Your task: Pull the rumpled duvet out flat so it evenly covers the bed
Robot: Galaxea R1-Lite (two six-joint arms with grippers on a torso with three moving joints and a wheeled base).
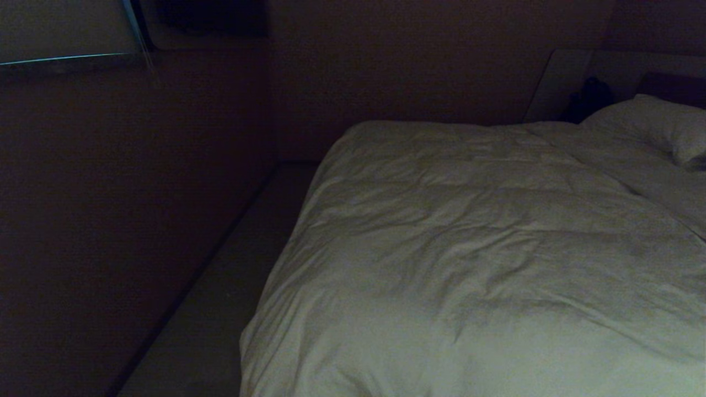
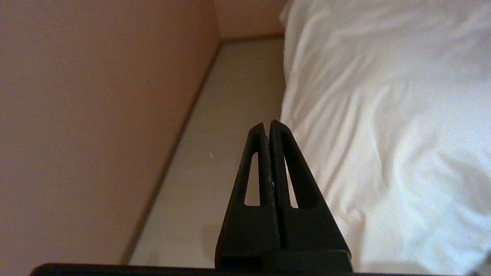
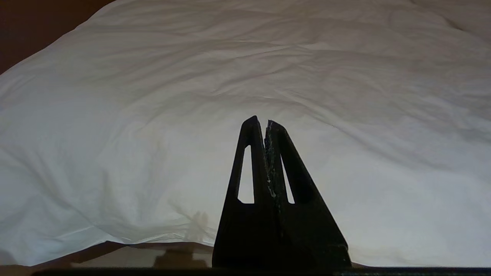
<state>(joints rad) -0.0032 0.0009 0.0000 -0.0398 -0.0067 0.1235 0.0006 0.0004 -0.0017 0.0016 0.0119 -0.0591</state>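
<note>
Head view: neither of my arms in frame. Room is dim. Duvet [image 1: 485, 259] is spread over most of the bed [image 1: 670, 204], creased all over, with long folds running across it. Its near-left corner hangs over the mattress edge toward the floor [image 1: 220, 309]. A pillow [image 1: 656, 127] sits at the far right end, past the duvet's top edge. A strip of flatter sheet [image 1: 656, 182] shows between the two. Wall [image 1: 110, 220] runs along the left side, with the narrow floor strip between it and the bed.

Left gripper [image 2: 267, 126]: jaws pressed together, nothing between them. It hangs over the floor strip, just beside the duvet's side edge [image 2: 383, 134], not touching it. Pinkish wall [image 2: 96, 115] on the other side.

Right gripper [image 3: 261, 122]: jaws closed tip to tip, holding nothing. It points across the duvet [image 3: 245, 76] from the foot end. The hem droops just below it, with a bit of floor [image 3: 126, 257] showing under the edge. Can't tell whether the tips touch the fabric.
</note>
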